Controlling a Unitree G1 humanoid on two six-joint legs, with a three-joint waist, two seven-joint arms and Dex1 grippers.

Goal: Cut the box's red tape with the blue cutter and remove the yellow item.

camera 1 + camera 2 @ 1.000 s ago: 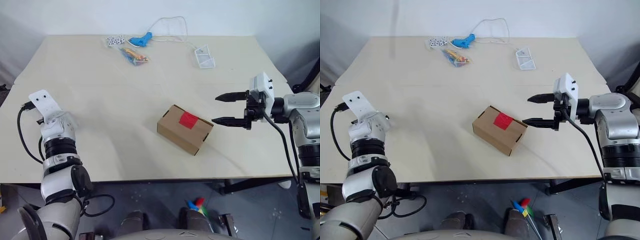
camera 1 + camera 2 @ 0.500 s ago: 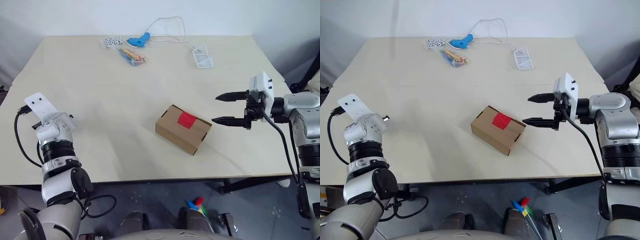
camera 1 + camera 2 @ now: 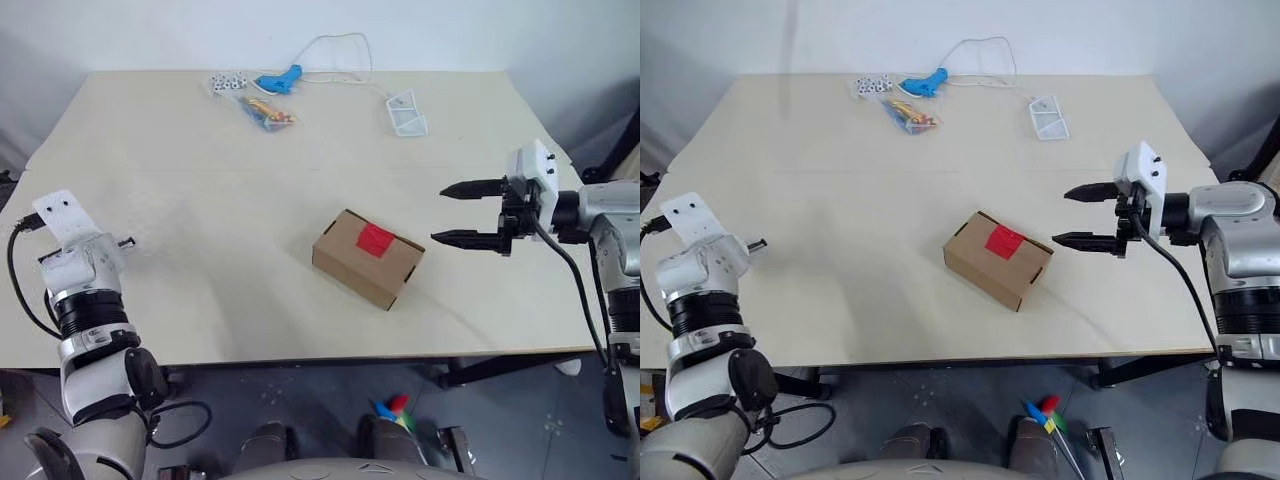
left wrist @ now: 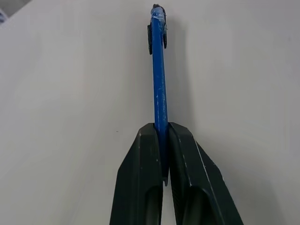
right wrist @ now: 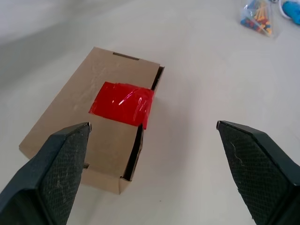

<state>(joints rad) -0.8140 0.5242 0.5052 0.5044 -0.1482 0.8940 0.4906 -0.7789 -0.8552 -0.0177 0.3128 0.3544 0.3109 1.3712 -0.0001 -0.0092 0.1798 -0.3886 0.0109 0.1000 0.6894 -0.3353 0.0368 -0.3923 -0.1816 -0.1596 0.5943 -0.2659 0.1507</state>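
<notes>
In the head views the box [image 3: 368, 258] with red tape [image 3: 376, 238] sits mid-table, the right gripper [image 3: 467, 213] spread wide just beside it; the left wrist view shows the left gripper [image 4: 161, 136] clamped on the blue cutter [image 4: 159, 84] (pointing outward over bare table).

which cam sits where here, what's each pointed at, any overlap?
Left and right eye views: on the head, looking forward and down over the table, the box and both arms.
Left wrist view: on the left wrist, looking along the left claw, shut on the blue cutter over bare table.
Right wrist view: on the right wrist, looking past the open right claw at the box and its red tape.
Shared: box and tape in the eye views and the right wrist view.
</notes>
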